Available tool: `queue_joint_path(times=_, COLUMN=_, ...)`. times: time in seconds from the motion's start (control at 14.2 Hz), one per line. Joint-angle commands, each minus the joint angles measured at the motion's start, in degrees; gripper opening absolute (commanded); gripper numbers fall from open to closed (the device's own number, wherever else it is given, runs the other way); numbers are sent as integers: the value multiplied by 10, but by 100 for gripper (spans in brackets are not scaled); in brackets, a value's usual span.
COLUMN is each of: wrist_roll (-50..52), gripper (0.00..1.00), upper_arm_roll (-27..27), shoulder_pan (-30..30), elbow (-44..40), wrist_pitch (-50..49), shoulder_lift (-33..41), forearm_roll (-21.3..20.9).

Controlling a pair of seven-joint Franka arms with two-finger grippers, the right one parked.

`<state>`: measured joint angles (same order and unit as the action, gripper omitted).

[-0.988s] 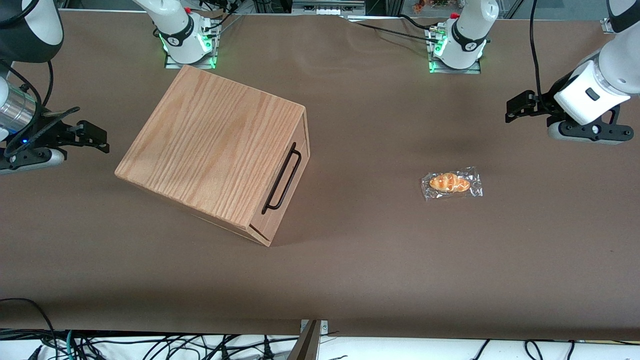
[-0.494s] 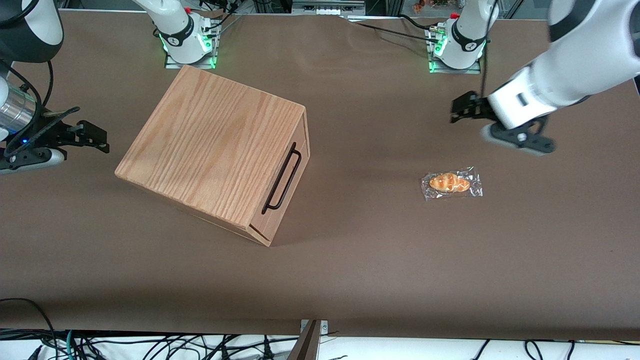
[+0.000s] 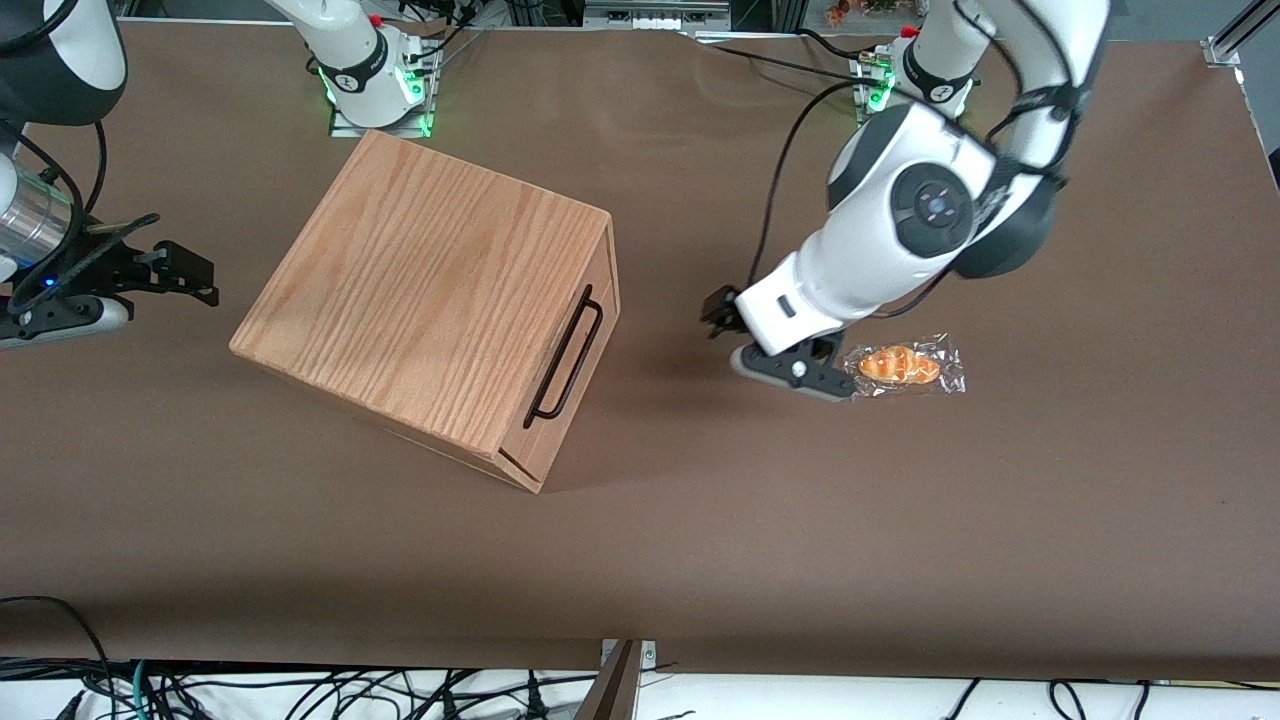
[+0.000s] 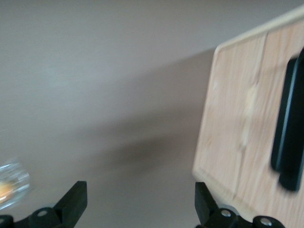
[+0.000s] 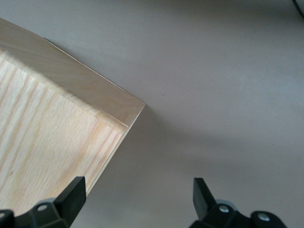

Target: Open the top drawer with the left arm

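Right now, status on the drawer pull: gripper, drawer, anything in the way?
Gripper open, above bare table in front of the cabinet, holding nothing. Top drawer shut, handle untouched. Wrapped bread beside the left arm, off the path.

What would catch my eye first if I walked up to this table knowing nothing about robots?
Probably the big oak cabinet sitting askew on the brown table, its top drawer shut, with a thin black handle. Next, the white left arm reaching down, its open gripper low over the bare table between cabinet and a wrapped bread roll, empty and apart from the handle.
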<state>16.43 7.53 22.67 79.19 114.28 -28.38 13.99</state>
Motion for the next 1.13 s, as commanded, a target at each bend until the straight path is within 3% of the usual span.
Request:
queue_joint_path(times=0.0, wrist_roll=55, gripper=100, upper_arm_roll=-7, shoulder_pan=18, elbow=-34, wrist_pitch=69, shoulder_lift=-38, forearm_roll=25)
queue_joint_path(times=0.21, wrist_roll=112, gripper=100, upper_arm_roll=-8, shoulder_pan=57, elbow=-53, wrist_pitch=165, shoulder_lift=-81, forearm_roll=36)
queue_joint_path(times=0.42, wrist_roll=165, gripper=100, upper_arm_roll=-10, shoulder_pan=86, elbow=-87, wrist_pitch=167, shoulder_lift=-103, forearm_roll=32)
queue_joint_path(times=1.06, wrist_roll=165, gripper=100, upper_arm_roll=-9, shoulder_pan=118, elbow=-84, wrist_pitch=166, shoulder_lift=-116, forearm_roll=19)
